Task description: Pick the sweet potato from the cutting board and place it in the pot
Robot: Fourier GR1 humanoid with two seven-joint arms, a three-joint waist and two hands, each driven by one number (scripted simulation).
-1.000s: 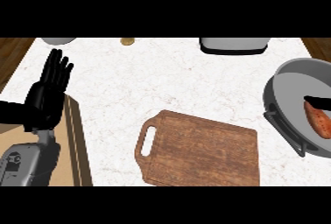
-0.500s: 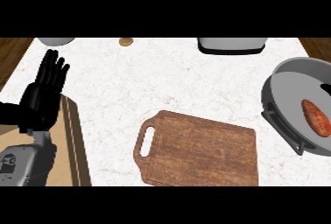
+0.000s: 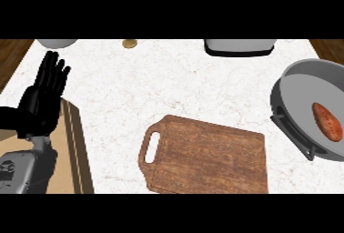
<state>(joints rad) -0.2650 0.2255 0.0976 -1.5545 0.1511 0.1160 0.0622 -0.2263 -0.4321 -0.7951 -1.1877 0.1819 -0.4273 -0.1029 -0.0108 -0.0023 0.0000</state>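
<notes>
White marbled counter (image 3: pixel 174 82) filling head view. Sweet potato (image 3: pixel 326 121) lying inside grey pot (image 3: pixel 295 82) at right edge, long axis running roughly up-down in view, upper end leaning slightly left. Wooden cutting board (image 3: pixel 208 157) sitting bare at centre-bottom, handle slot facing left, well apart from pot. Left robot hand (image 3: pixel 43 98) resting at left edge, fingers straight and apart, pointing up, holding nothing. Right robot hand not showing.
</notes>
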